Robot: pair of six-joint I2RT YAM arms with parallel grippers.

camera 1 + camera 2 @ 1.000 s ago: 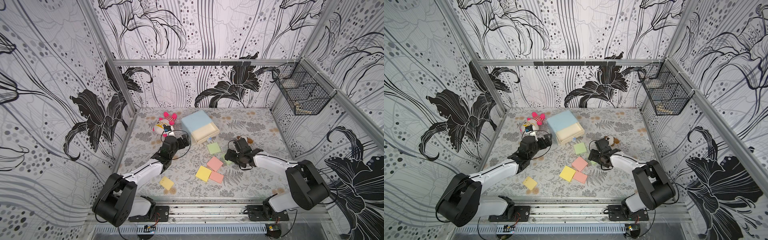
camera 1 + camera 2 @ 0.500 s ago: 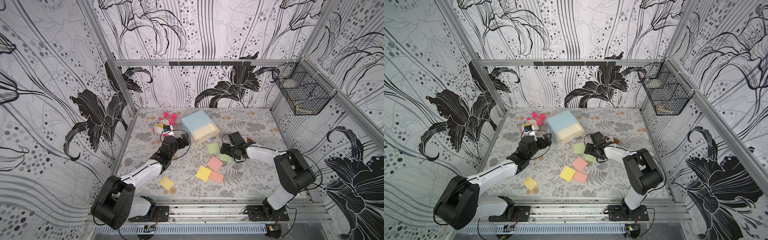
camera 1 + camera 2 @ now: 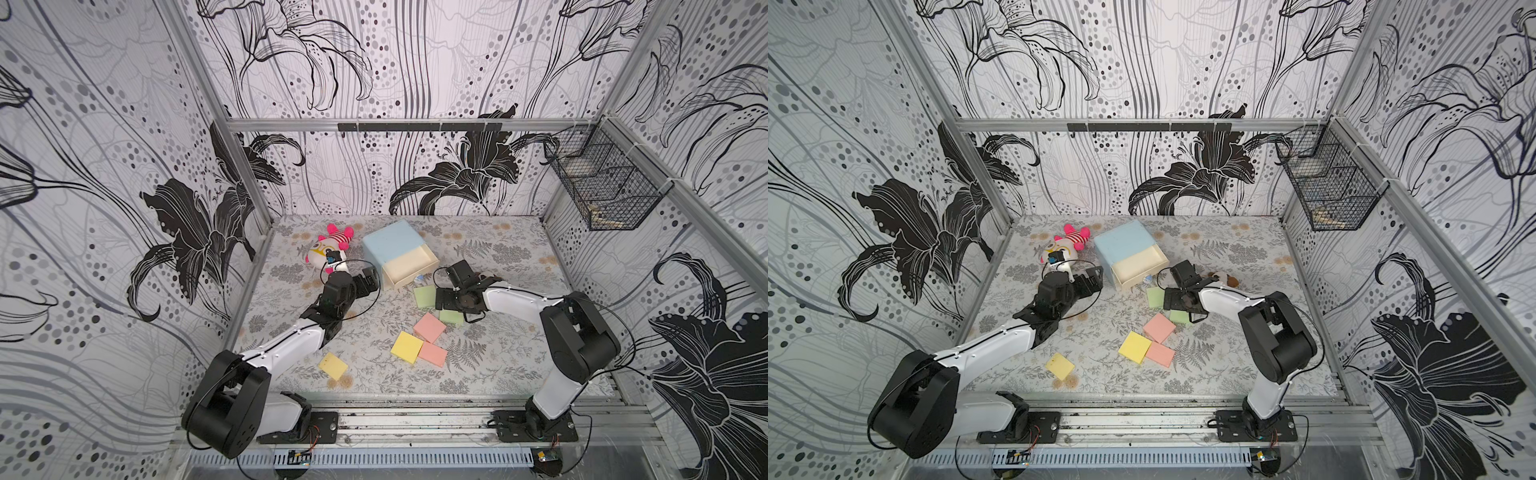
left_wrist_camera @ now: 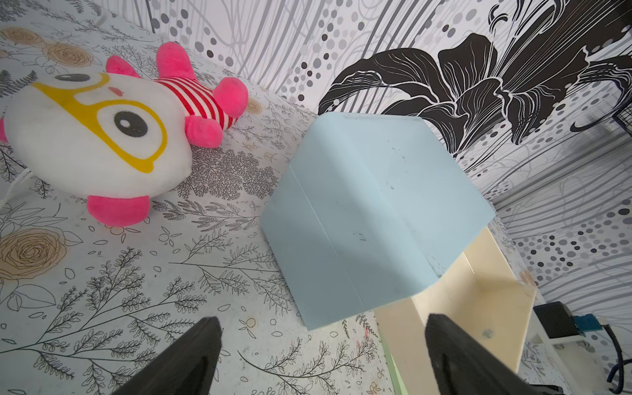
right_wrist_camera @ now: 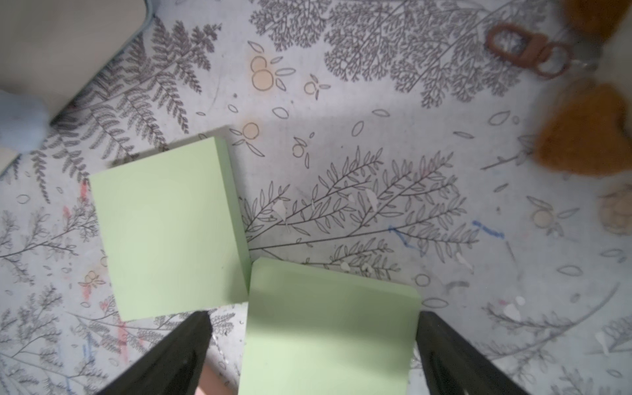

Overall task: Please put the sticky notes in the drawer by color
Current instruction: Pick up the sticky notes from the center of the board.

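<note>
Hovering in front of the open drawer point(image 3: 392, 249), the right claw point(image 5: 313, 318) stands jaws apart astride one green sticky note point(image 5: 328, 342); a second green note point(image 5: 164, 232) lies nearer the drawer. The left claw point(image 4: 321, 319), jaws apart too, faces the drawer's side. Pink notes point(image 3: 429, 327) and yellow notes point(image 3: 407, 347) lie farther off on the bench point(image 3: 498, 353)

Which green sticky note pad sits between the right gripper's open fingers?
The green pad beside a pink pad, farther from the drawer; the other green pad lies outside the right gripper.
</note>
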